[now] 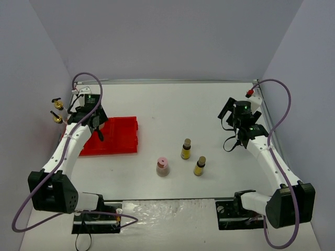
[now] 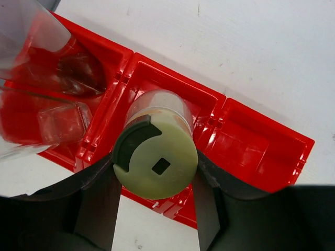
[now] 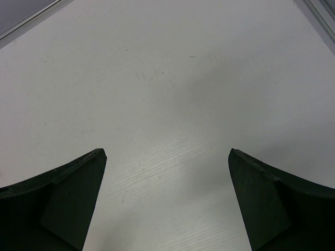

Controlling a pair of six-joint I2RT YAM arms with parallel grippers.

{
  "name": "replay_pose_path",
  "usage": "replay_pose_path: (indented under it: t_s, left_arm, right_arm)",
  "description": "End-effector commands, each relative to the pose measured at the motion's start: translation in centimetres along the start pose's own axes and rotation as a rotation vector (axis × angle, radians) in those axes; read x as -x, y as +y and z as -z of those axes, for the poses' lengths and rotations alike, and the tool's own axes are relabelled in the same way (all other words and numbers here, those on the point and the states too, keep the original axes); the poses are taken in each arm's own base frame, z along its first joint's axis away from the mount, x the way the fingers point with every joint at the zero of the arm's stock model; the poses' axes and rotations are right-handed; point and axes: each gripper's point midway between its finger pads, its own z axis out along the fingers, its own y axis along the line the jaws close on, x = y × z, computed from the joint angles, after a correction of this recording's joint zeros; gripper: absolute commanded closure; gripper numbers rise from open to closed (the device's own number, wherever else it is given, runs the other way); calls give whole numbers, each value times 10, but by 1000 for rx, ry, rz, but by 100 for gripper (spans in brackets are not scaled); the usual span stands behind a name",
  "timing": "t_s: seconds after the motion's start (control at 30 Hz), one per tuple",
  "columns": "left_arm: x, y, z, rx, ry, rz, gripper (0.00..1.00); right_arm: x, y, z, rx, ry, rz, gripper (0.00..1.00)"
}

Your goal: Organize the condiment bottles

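Left gripper (image 2: 155, 168) is clamped on the pale yellow cap of a squat beige bottle (image 2: 157, 151), one dark finger (image 2: 97, 201) pressed to each side of the cap. The bottle's body hangs in the air above the middle compartment of the red tray (image 2: 251, 151). The compartment's raised walls are still below the bottle.

In the next compartment, on the side of the left finger, stand the two tall glass bottles (image 2: 39, 49) (image 2: 42, 123), close together and near that finger. From above, their gold spouts (image 1: 57, 103) poke out at the tray's far-left end, just beside the left wrist.

On the white table (image 1: 172, 110), to the right of the tray and between the two arms, three bottles stand upright and apart from one another. They are the pink-capped beige bottle (image 1: 163, 166) and two tiny yellow bottles (image 1: 186, 149) (image 1: 199, 166) with brown caps.

The right gripper (image 3: 166, 152) hangs over bare table near the far right corner, its fingers spread wide with nothing between them, well apart from every bottle.
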Motion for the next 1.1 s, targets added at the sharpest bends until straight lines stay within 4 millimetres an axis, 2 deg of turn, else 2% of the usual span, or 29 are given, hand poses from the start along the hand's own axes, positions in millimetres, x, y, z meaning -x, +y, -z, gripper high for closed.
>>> replay_pose_path:
  t_s: [0.0, 0.47, 0.77, 0.83, 0.87, 0.9, 1.0, 1.07]
  left_arm:
    - [11, -9, -17, -45, -40, 51, 100]
    - [-20, -13, -69, -9, 13, 55, 100]
    - [-29, -11, -84, 11, 24, 48, 100]
    - [-29, -11, -83, 14, 27, 46, 92]
    - [-28, -10, -82, 19, 25, 47, 84]
    - [-26, -8, -80, 25, 20, 49, 75]
    - [-21, -5, -74, 36, 10, 47, 33]
    - [-19, -2, -69, 44, 15, 41, 22]
  right_arm:
    - [16, 8, 5, 34, -61, -21, 0]
    - [18, 7, 8, 37, -67, -20, 0]
    - [19, 7, 10, 44, -71, -18, 0]
    - [20, 8, 10, 48, -72, -14, 0]
    - [20, 9, 10, 49, -72, -14, 0]
    - [20, 9, 10, 49, -72, -14, 0]
    - [22, 10, 10, 52, -73, -17, 0]
    - [22, 10, 10, 53, -73, -17, 0]
